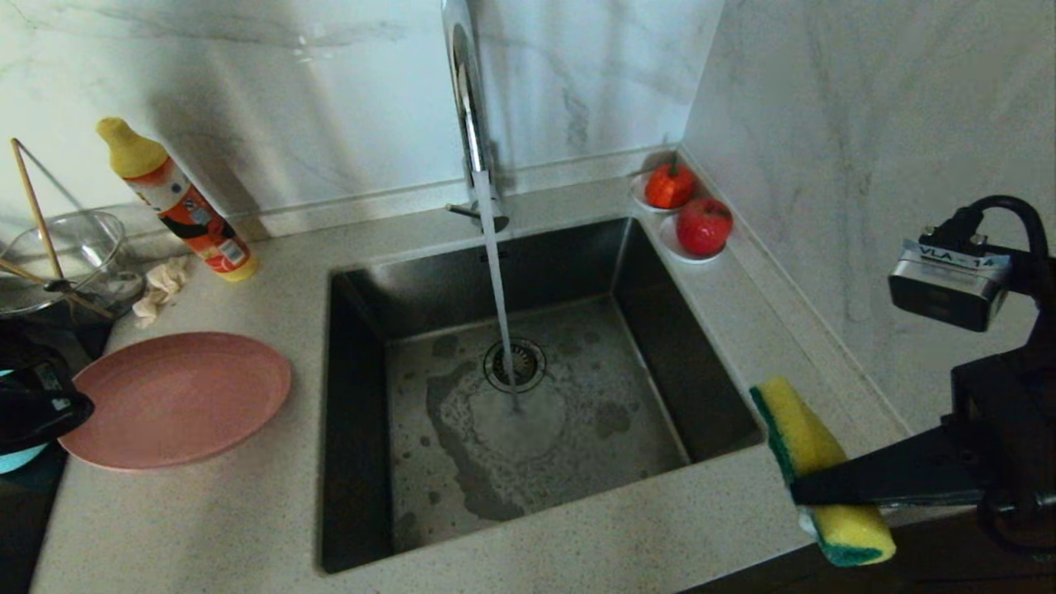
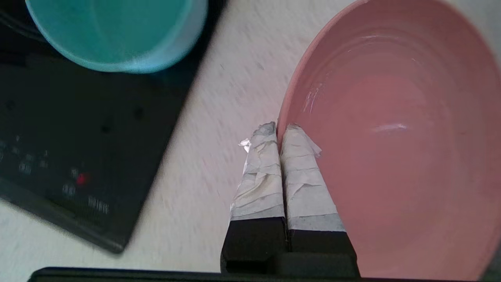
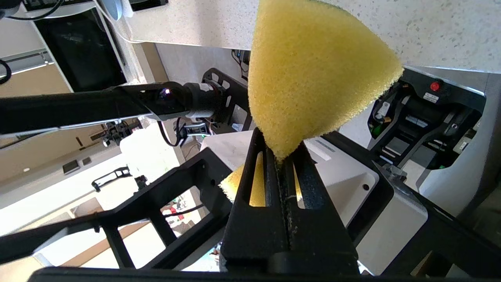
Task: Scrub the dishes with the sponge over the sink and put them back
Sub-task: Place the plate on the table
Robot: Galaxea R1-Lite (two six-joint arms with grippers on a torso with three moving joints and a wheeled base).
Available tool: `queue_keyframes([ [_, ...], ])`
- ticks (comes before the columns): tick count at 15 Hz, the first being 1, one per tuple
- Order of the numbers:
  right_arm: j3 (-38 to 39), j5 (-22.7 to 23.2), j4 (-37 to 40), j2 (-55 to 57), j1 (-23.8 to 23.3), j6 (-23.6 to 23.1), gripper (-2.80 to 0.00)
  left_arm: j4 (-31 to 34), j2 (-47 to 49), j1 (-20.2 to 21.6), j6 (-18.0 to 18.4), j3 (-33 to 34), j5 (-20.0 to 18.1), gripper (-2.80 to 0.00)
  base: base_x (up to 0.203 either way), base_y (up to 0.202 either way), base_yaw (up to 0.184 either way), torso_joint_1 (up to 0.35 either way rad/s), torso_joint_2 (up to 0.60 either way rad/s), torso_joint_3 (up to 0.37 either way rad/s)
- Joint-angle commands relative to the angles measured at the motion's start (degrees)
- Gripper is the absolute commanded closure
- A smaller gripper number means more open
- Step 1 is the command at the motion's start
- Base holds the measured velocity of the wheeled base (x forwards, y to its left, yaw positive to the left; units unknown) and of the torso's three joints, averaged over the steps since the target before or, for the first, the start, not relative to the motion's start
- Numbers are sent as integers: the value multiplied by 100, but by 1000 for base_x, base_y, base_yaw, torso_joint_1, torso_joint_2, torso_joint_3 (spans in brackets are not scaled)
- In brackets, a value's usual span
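The pink plate (image 1: 177, 400) is held above the counter left of the sink (image 1: 356, 396). My left gripper (image 1: 78, 406) is at the plate's left edge. In the left wrist view its taped fingers (image 2: 266, 172) straddle the rim, so the left gripper (image 2: 278, 131) is shut on the plate (image 2: 391, 137). The teal bowl (image 2: 117, 35) stands beyond it on a black cooktop (image 2: 78, 137), and only a sliver of the bowl (image 1: 16, 458) shows in the head view. My right gripper (image 1: 796, 492), at the sink's front right corner, is shut on the yellow and green sponge (image 1: 804, 437), pinching the sponge (image 3: 313, 74) at its middle (image 3: 280, 150).
Water runs from the chrome tap (image 1: 470, 107) onto the drain (image 1: 514, 365). A detergent bottle (image 1: 177, 202), a beige rag (image 1: 161, 285) and a glass bowl (image 1: 62, 256) holding chopsticks stand at the back left. Two saucers with red fruit (image 1: 689, 210) sit in the back right corner by the wall.
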Motion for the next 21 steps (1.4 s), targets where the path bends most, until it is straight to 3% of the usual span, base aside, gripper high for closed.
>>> queue_keyframes([
  [1,-1,16,22,85,-2,21,0,-87,354,186,17,-21,-130,0,0,0,0,0,0,0],
  [4,-19,34,22,129,-2,21,0,-90,487,197,132,22,-434,0,0,0,0,0,0,0],
  [10,-66,46,22,167,-1,21,0,-736,1316,469,357,7,-18,0,0,0,0,0,0,0],
  [16,-75,122,22,155,-2,30,0,-749,1360,566,417,24,-19,0,0,0,0,0,0,0],
  [17,-65,122,22,146,-2,30,0,-749,1351,566,415,31,-28,-280,0,0,0,0,0,0],
  [21,-62,122,22,121,-1,38,0,-742,1016,566,392,25,-123,-280,0,0,0,0,0,0],
])
